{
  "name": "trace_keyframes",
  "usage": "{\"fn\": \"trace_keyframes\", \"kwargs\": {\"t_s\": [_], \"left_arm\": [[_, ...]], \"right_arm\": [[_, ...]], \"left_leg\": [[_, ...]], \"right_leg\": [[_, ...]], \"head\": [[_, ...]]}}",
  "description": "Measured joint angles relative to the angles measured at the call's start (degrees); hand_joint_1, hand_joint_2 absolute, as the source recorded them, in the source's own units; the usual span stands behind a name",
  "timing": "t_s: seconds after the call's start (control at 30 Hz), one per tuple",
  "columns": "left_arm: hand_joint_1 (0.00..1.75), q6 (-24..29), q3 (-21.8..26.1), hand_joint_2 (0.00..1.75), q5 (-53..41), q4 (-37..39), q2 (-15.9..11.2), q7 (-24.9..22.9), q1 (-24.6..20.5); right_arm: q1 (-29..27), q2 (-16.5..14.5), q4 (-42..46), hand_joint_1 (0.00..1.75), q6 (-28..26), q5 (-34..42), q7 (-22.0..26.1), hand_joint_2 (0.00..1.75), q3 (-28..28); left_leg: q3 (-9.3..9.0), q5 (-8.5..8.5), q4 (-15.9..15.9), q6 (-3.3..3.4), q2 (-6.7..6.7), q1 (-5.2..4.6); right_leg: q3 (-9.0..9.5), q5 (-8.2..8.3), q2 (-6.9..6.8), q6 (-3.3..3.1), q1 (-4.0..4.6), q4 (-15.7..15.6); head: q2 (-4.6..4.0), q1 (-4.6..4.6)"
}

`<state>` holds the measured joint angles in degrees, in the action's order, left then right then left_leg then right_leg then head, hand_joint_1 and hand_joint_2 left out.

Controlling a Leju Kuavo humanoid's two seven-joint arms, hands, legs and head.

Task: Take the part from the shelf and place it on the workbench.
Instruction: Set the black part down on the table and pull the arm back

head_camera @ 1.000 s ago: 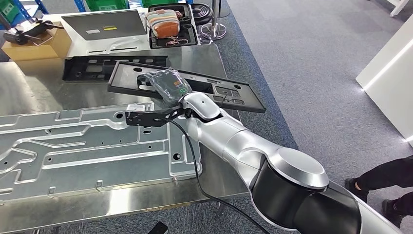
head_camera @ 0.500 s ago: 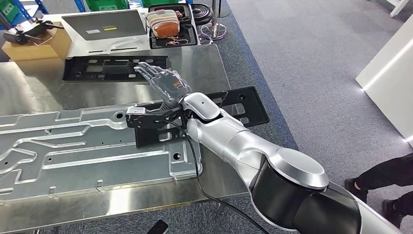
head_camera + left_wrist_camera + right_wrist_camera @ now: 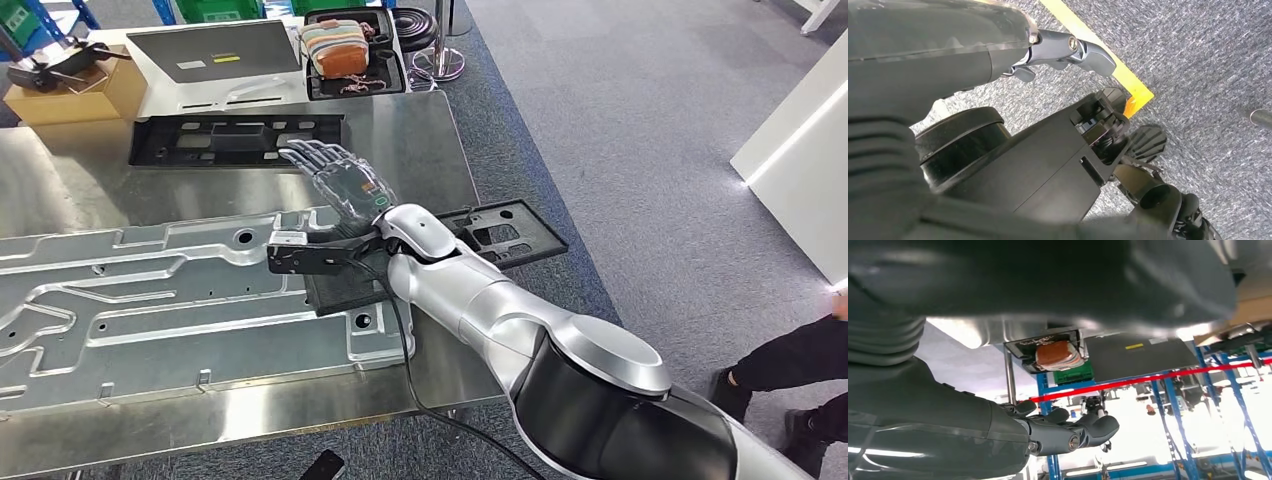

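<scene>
— Since a second ago the flat black plastic frame panel (image 3: 500,235) has dropped from the right hand (image 3: 340,180) onto the steel workbench (image 3: 420,140); the fingers have opened and now lie spread flat, holding nothing.

— Where does it lie from the hand?

— Toward four o'clock, partly under the silver forearm (image 3: 470,290), its long axis running from eight to two o'clock, one end overhanging the bench edge and the other on the large stamped grey metal sheet (image 3: 150,300). The right hand is nearer; the left hand (image 3: 1068,47) hangs over carpet, fingers apart.

— Anything in the way?

— A second black frame (image 3: 235,138) at eleven o'clock — withdrawing should probably clear the panel.
</scene>
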<state>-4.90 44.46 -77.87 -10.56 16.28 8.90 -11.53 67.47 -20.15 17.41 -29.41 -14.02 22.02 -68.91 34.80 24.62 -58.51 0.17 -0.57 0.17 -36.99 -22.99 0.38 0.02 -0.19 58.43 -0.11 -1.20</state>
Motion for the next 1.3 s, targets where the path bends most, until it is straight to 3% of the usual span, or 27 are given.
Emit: {"fn": "trace_keyframes", "kwargs": {"t_s": [0.23, 0.4, 0.7, 1.3], "left_arm": [[0.00, 0.73, 0.40, 0.00, 1.74, 0.00, -0.01, -0.38, 0.01], [0.00, 1.01, 0.89, 0.00, 2.14, 0.00, -0.14, -0.62, 0.09], [0.00, 1.28, 1.43, 0.00, 2.52, 0.00, -0.78, -0.51, 0.47], [0.00, 1.48, 1.57, 0.00, 2.69, 0.00, -1.59, -0.79, 0.36]], "right_arm": [[-3.99, -0.06, 1.74, 0.00, -1.84, -5.46, -0.05, 0.00, 1.10], [-7.46, -0.23, 5.21, 0.00, -0.40, -11.57, -3.64, 0.00, -0.12], [-8.61, -0.29, 10.68, 0.00, 4.37, -20.28, -10.10, 0.00, -3.54], [-14.02, -0.57, 19.90, 0.00, 7.74, -36.38, -9.99, 0.00, -3.71]], "left_leg": [[0.00, 0.00, 0.00, 0.00, 0.00, 0.00], [0.00, 0.01, 0.01, 0.00, 0.00, 0.00], [0.00, 0.00, 0.01, 0.00, 0.00, 0.00], [0.02, 0.02, -0.02, 0.02, 0.00, -0.01]], "right_leg": [[0.02, 0.00, 0.00, 0.00, 0.00, 0.00], [0.01, -0.01, 0.00, 0.00, 0.00, 0.00], [0.02, 0.00, -0.01, 0.00, 0.00, 0.00], [0.04, 0.00, 0.00, 0.04, -0.01, -0.03]], "head": [[0.00, 0.00], [0.00, 0.00], [0.00, 0.00], [0.00, 0.00]]}}
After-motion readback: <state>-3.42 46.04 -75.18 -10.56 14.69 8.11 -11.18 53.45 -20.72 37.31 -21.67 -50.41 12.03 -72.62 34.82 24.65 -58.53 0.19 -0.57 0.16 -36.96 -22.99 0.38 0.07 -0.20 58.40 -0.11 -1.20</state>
